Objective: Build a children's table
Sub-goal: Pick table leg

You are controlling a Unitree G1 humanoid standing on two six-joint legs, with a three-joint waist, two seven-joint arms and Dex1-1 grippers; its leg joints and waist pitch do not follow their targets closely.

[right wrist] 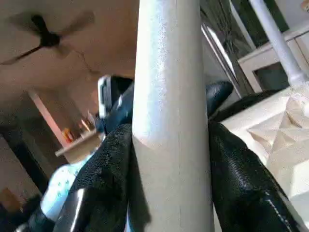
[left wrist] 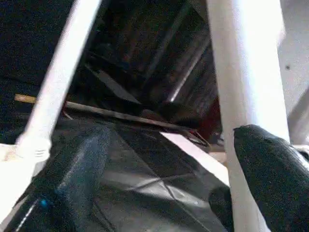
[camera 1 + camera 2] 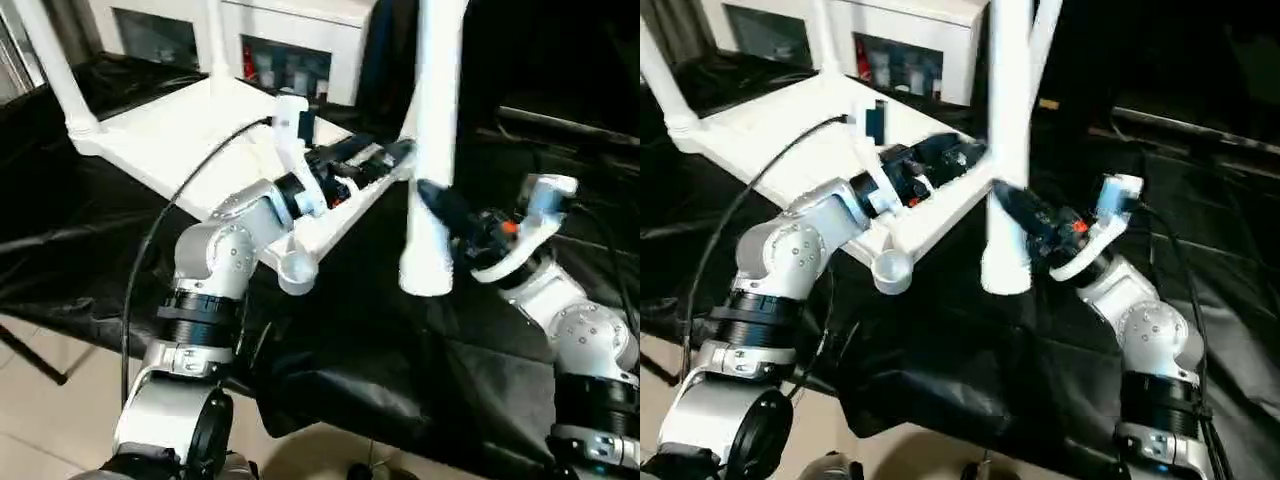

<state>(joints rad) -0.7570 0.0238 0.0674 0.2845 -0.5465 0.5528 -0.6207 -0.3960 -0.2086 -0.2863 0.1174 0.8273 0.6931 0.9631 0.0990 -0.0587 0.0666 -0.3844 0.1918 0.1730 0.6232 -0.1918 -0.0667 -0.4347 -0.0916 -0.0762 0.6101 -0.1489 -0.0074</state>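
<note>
The desk (image 3: 420, 390) is covered with a black, wrinkled cloth that hangs over its near edge. Below it there is a pale tiled floor (image 3: 40, 420). At the far side of the room stands a white cabinet (image 3: 250, 40) with dark openings, and the right part of the room is dark. In the right wrist view a ceiling fan (image 1: 46, 36) shows on a light ceiling.

The tabletop (image 3: 200, 130) lies upside down on the cloth, a little tilted, with its ribbed side up. One round corner socket (image 3: 297, 270) at the near corner is open. Three legs (image 3: 60, 70) stand up from the other sockets.

The right claw (image 3: 440, 210) grips another leg (image 3: 435, 150). Its two black fingers (image 1: 241, 174) press on both sides of the white tube. This leg stands nearly upright, and its lower end is above the black cloth, just beside the near edge of the tabletop, not in a socket.

The left claw (image 3: 940, 160) is over the underside of the tabletop, near its right edge. Its fingers are wide apart and hold nothing. One of them (image 2: 275, 174) is just beside the held leg.
</note>
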